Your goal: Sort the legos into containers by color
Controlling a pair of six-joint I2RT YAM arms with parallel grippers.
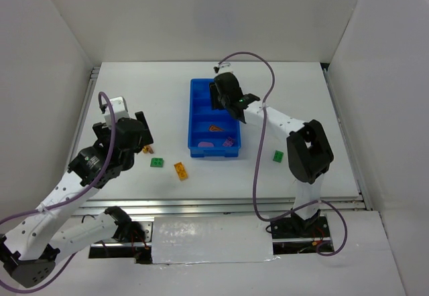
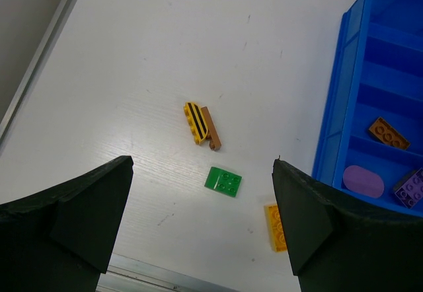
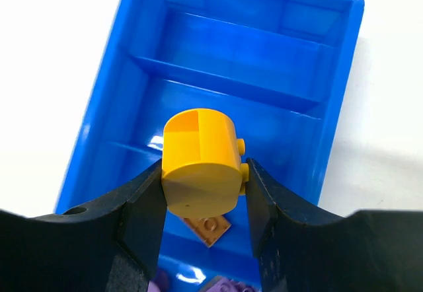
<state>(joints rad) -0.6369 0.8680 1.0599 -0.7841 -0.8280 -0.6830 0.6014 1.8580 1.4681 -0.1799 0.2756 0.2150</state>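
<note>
1. While the right gripper (image 3: 203,185) pinches a rounded yellow lego (image 3: 200,162), it hangs over the middle compartments of the blue tray (image 3: 92,133).
2. Left gripper (image 2: 201,196), jaws spread wide, above the striped yellow lego (image 2: 193,121), green lego (image 2: 223,181) and orange lego (image 2: 276,226).
3. Tray stands well apart from the edges of the white table (image 1: 301,95).
4. White walls (image 1: 60,41) enclose three sides.
</note>
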